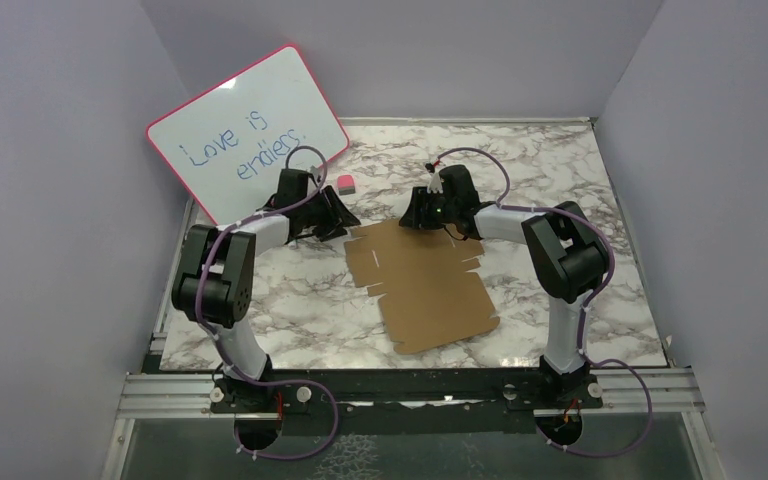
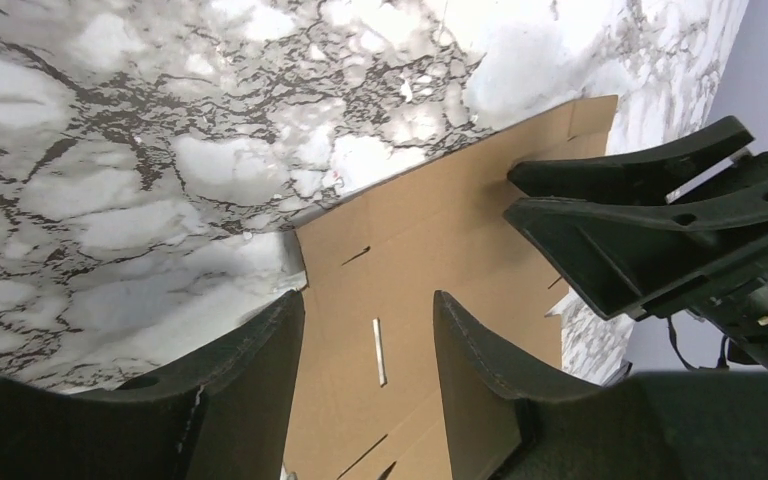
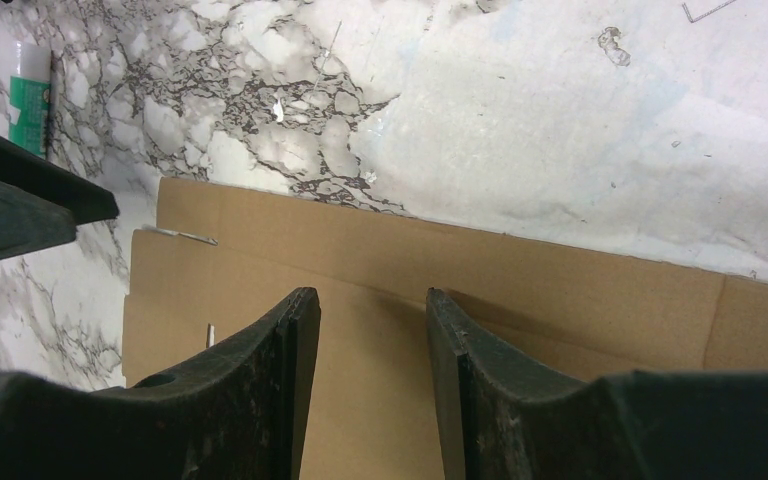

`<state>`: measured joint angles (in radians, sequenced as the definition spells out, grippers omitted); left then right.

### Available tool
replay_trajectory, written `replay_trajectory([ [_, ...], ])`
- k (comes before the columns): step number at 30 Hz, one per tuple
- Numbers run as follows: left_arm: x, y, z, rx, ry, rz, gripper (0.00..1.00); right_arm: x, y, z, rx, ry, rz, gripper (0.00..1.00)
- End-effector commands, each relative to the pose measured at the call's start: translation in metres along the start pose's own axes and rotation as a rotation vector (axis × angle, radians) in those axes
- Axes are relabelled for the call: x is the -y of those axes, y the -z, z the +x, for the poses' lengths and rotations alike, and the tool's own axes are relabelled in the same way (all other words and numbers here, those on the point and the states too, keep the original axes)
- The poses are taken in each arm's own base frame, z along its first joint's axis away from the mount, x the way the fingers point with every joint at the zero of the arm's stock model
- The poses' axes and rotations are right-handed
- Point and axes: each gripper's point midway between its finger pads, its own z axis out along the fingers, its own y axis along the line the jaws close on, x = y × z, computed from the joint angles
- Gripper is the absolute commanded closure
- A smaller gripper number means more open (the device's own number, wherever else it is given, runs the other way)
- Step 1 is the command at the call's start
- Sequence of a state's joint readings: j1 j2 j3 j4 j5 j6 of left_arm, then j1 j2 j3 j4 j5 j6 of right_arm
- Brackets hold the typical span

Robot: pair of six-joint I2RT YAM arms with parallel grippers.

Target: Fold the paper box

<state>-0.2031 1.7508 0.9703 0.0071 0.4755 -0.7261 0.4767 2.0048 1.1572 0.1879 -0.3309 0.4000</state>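
The paper box is a flat brown die-cut sheet [image 1: 425,285] with notched tabs, lying on the marble table in the middle. My left gripper [image 1: 345,222] is open and empty, low over the sheet's far left corner. In the left wrist view its jaws [image 2: 370,310] straddle the cardboard [image 2: 440,230] near a slit. My right gripper [image 1: 410,218] is open and empty over the sheet's far edge. In the right wrist view its jaws [image 3: 372,298] are above the cardboard [image 3: 560,290] just inside a crease. The two grippers face each other, a short way apart.
A pink-rimmed whiteboard [image 1: 245,135] leans against the back left wall. A small pink eraser [image 1: 345,183] lies on the table beside it. A green-and-white object [image 3: 30,95] lies beyond the sheet in the right wrist view. Grey walls enclose the table on three sides.
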Motion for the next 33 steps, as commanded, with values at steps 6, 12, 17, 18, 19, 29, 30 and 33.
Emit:
replay_trajectory([
  [6,-0.019,-0.026,0.003,-0.025,0.060,0.040,0.53,0.001,0.000,0.019,-0.056,-0.007,-0.013,0.51],
  [12,-0.028,-0.032,0.005,-0.042,0.076,0.042,0.57,0.002,-0.001,0.021,-0.061,-0.008,-0.013,0.51],
  [17,-0.020,-0.029,0.007,-0.049,0.070,0.076,0.63,0.001,-0.003,0.021,-0.062,-0.010,-0.019,0.51],
  [18,-0.017,-0.027,0.007,-0.045,0.061,0.084,0.65,0.000,-0.003,0.020,-0.063,-0.011,-0.022,0.51],
  [19,-0.015,-0.025,0.006,-0.042,0.051,0.089,0.67,0.000,-0.003,0.021,-0.064,-0.011,-0.022,0.51],
  [29,0.012,-0.025,0.003,-0.038,-0.002,0.095,0.84,0.002,-0.004,0.021,-0.065,-0.015,-0.018,0.51],
  [30,0.013,-0.026,0.002,-0.036,-0.009,0.085,0.86,0.002,-0.004,0.021,-0.066,-0.014,-0.017,0.51],
  [33,0.014,-0.029,0.003,-0.037,-0.040,0.033,0.90,0.004,-0.004,0.020,-0.062,-0.013,-0.003,0.51],
])
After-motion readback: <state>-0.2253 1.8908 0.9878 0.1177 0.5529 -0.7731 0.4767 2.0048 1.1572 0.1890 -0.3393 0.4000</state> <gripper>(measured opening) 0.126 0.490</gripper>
